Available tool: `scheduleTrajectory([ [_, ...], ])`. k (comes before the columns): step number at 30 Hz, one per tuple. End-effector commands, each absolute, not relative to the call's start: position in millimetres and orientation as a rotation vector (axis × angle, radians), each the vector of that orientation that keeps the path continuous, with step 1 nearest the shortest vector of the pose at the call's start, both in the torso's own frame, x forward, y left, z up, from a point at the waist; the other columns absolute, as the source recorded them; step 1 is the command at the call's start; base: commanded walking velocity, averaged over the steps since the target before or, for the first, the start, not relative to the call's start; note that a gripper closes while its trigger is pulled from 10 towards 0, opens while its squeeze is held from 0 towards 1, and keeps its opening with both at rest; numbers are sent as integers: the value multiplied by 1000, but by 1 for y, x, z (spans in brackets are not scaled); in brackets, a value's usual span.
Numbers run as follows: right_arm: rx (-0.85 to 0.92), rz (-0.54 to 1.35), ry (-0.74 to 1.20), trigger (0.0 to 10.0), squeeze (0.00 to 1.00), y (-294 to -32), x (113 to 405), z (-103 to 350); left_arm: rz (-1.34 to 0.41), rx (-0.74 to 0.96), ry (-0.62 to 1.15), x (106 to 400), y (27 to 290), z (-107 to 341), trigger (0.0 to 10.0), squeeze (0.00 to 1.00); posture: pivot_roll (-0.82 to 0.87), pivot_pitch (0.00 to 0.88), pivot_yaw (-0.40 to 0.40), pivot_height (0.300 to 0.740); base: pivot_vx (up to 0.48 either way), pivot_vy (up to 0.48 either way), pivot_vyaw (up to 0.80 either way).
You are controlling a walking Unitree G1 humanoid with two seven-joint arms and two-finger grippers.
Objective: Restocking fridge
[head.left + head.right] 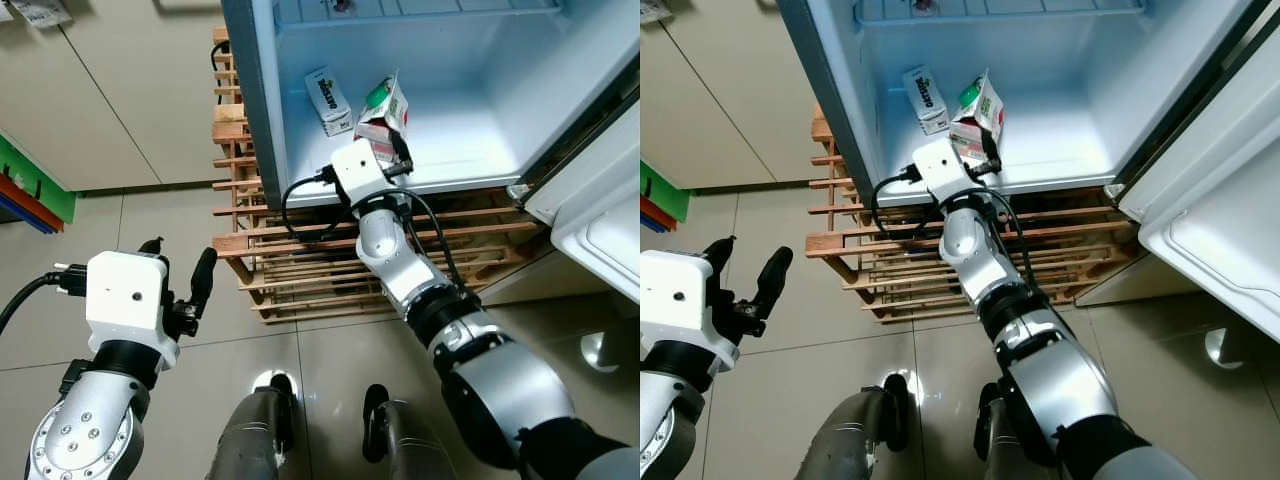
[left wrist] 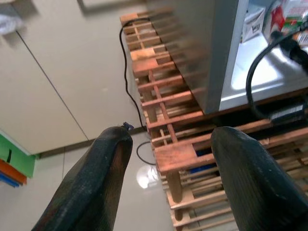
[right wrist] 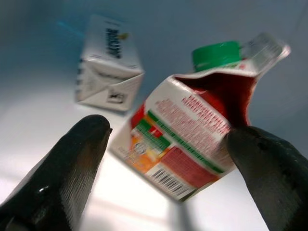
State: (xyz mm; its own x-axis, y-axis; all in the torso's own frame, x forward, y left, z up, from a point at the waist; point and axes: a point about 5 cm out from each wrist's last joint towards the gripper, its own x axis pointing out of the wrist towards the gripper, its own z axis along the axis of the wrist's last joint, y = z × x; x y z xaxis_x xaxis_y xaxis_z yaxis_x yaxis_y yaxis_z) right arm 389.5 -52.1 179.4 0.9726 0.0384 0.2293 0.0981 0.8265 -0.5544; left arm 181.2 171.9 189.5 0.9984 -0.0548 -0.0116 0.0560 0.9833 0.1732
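The fridge (image 1: 470, 150) stands open and I look down onto its bottom floor. A red and white juice carton (image 3: 192, 120) with a green cap leans tilted there, near the front edge. My right gripper (image 3: 168, 131) reaches into the fridge, open, one finger on each side of this carton; one fingertip (image 3: 89, 139) stands clear of it, the other is close to its edge. A white milk carton (image 1: 328, 100) lies on its side further back to the left. My left gripper (image 1: 180, 250) hangs open and empty above the floor, left of the fridge.
The fridge rests on a wooden pallet (image 1: 290, 260) with a black cable (image 2: 126, 72) trailing behind it. The white fridge door (image 1: 600, 220) is swung open on the right. Beige cabinets (image 1: 110, 90) line the left, above glossy tiled floor (image 1: 310, 350).
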Motion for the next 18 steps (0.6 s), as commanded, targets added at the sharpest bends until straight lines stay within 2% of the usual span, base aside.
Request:
scheduleTrajectory([
  [1, -666, -43, -245, 10000, 0, -54, 390, 177, -64, 168, 12, 176, 171, 192, 10000, 0, 244, 390, 1, 740, 0, 0, 0],
  [8, -815, -47, -303, 10000, 0, -58, 393, 183, -71, 152, 7, 181, 167, 191, 10000, 0, 227, 370, -11, 740, 0, 0, 0],
  [15, -939, 28, -360, 10000, 0, -55, 385, 165, -80, 134, -3, 187, 163, 190, 10000, 0, 200, 348, -19, 740, 0, 0, 0],
  [18, -1003, 59, -354, 10000, 0, -63, 378, 147, -85, 123, -9, 190, 161, 190, 10000, 0, 191, 341, -18, 740, 0, 0, 0],
])
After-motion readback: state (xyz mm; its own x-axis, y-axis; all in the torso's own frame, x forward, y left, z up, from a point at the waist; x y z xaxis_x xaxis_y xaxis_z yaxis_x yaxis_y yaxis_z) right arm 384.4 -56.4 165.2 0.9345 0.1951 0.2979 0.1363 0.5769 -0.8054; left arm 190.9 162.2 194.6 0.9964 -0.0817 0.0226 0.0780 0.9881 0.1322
